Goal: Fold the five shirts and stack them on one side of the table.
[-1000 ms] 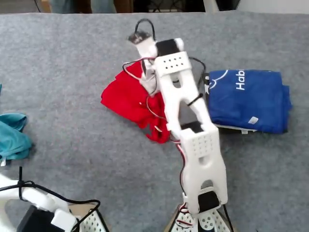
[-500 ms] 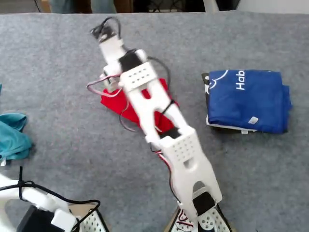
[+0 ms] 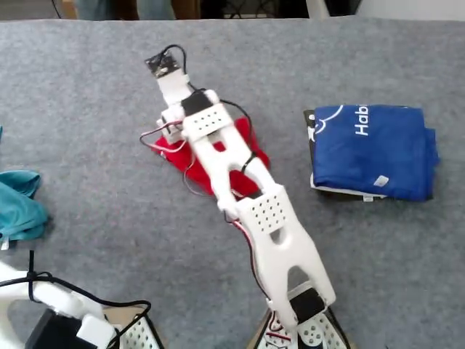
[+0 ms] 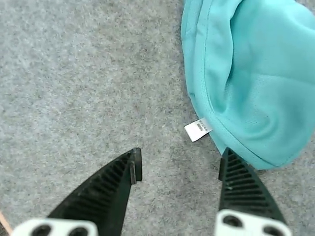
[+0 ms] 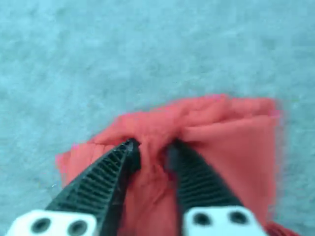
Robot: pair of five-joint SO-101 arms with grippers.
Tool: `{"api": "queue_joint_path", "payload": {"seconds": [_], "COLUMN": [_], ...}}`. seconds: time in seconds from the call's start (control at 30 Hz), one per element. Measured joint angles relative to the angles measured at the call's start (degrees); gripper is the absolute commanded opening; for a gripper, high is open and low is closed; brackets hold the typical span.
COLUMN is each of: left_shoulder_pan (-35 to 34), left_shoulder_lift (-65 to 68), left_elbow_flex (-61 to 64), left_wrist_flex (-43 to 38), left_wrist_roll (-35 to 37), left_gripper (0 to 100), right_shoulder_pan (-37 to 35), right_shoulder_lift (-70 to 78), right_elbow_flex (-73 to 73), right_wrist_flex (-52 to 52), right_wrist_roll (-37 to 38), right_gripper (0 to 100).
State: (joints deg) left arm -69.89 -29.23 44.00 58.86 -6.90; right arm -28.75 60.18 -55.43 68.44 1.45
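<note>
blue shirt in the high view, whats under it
A pale strip peeks out below the blue shirt's near edge, and a dark edge shows at its left side. The rest is covered, so what they belong to cannot be told.

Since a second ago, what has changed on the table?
The right arm swung left, its end effector closing on the red shirt. The folded blue shirt and the teal shirt stayed put.
</note>
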Motion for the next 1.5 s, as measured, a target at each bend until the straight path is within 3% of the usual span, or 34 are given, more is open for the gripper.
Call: {"api": "queue_joint_path", "payload": {"seconds": [0.33, 0.67, 0.9, 1.13, 1.5], "left_shoulder_pan": [0.00, 2.90, 22.07, 39.38, 63.74], "left_shoulder_lift": [0.00, 0.00, -0.26, -0.35, -0.35], "left_elbow_flex": [0.00, -0.09, -4.84, -15.30, -16.70], "left_wrist_flex": [0.00, 1.58, 12.66, 17.23, 15.47], "left_wrist_roll": [0.00, 0.35, 0.18, 0.35, 14.07], "left_gripper": [27, 27, 27, 28, 30], "right_shoulder_pan": [1.23, 1.23, -1.05, -3.69, 3.60], "right_shoulder_lift": [0.70, 0.70, -6.95, -11.87, -11.87], "right_elbow_flex": [-10.64, -35.43, -36.66, -32.88, -19.43], "right_wrist_flex": [8.35, 23.74, 21.98, 17.41, 14.95], "right_wrist_roll": [0.00, 0.00, -2.20, -2.64, -2.64], "right_gripper": [1.6, 1.5, 1.5, 1.5, 1.6]}}
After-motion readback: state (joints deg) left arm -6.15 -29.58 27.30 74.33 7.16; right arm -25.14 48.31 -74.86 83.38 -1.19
